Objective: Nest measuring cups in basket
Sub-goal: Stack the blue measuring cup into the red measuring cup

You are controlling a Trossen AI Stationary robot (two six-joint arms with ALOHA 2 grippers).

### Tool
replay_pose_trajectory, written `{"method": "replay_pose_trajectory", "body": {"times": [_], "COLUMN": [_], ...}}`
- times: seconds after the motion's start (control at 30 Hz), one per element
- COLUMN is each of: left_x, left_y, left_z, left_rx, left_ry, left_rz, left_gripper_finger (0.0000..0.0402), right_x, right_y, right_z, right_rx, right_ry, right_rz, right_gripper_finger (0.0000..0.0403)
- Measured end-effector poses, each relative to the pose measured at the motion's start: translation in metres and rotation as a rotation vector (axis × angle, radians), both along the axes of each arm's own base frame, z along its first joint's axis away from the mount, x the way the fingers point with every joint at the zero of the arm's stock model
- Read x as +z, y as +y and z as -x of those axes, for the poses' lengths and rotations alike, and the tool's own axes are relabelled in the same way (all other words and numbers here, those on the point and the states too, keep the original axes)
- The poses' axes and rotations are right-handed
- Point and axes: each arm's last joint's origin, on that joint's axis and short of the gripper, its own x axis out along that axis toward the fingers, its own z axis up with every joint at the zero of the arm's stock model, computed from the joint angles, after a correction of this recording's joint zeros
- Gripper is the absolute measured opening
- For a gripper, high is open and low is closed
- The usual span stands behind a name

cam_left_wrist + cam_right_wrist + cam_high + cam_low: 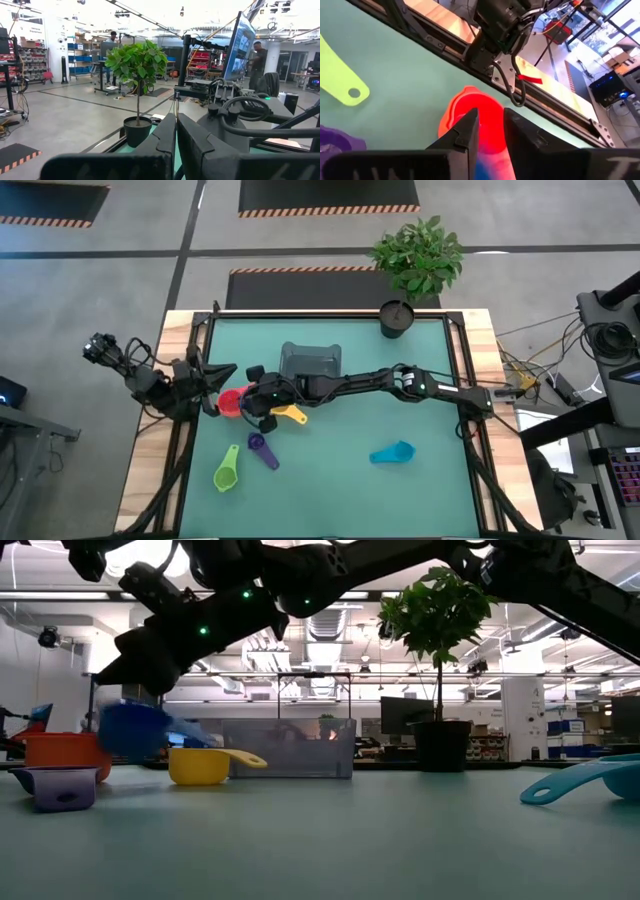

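Note:
My right gripper (258,398) reaches across the table to its left part and has let go of the blue measuring cup (135,730), which is falling just above the red cup (480,112). That red cup (230,402) shows an orange rim around it. The yellow cup (290,413), purple cup (262,450), green cup (228,470) and cyan cup (392,452) rest on the mat. The grey basket (310,360) stands toward the far side. My left gripper (222,372) is shut and waits at the left edge. My right gripper holds nothing between its two fingers; a blue part (487,167) shows in the gap far back between them. The fingers (467,135) slant down from above and from the right. In the low view the blurred cup is clear of the table.
A black pot with a green plant (398,318) stands at the far edge, right of the basket. A raised black frame (205,330) borders the green mat. Open mat lies in the near middle and between the purple and cyan cups.

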Motion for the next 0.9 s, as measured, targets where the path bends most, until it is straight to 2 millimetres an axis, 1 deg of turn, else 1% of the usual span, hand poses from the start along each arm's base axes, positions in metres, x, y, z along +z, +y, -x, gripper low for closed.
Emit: {"method": "replay_pose_trajectory", "body": {"times": [0.1,0.2,0.27,0.33,0.4,0.47,0.57,0.67,0.73,0.8,0.9], "left_x": [0.000,0.000,-0.001,-0.002,-0.002,-0.004,-0.006,-0.008,-0.010,-0.013,-0.018], "left_y": [0.000,0.000,0.000,-0.001,-0.001,-0.001,-0.003,-0.009,-0.013,-0.019,-0.027], "left_z": [0.000,0.000,-0.001,-0.001,-0.001,-0.001,-0.003,-0.008,-0.014,-0.022,-0.035], "left_rx": [0.000,0.000,-0.002,-0.005,-0.009,-0.014,-0.082,-0.191,-0.213,-0.208,-0.216], "left_ry": [0.000,0.002,0.010,0.013,0.004,0.004,0.002,-0.002,0.007,0.019,0.026], "left_rz": [0.000,-0.001,-0.001,0.008,0.031,0.052,0.077,0.106,0.134,0.158,0.177], "left_gripper_finger": [0.0000,0.0000,0.0000,0.0000,0.0000,0.0000,0.0000,0.0000,0.0000,0.0000,0.0000], "right_x": [0.002,0.015,0.033,0.056,0.078,0.094,0.105,0.114,0.123,0.125,0.119], "right_y": [0.000,0.000,0.000,0.001,0.005,0.009,0.018,0.028,0.036,0.045,0.055], "right_z": [0.000,0.002,0.008,0.019,0.033,0.048,0.071,0.091,0.105,0.117,0.135], "right_rx": [-0.002,-0.013,-0.012,-0.007,0.001,0.010,0.016,0.026,0.040,0.061,0.090], "right_ry": [-0.013,0.015,0.050,0.088,0.135,0.203,0.321,0.352,0.313,0.273,0.200], "right_rz": [-0.001,-0.016,-0.013,-0.006,0.003,0.003,-0.012,-0.028,-0.037,-0.038,-0.041], "right_gripper_finger": [0.0064,0.0049,0.0037,0.0023,0.0012,0.0010,0.0009,0.0009,0.0009,0.0009,0.0009]}}
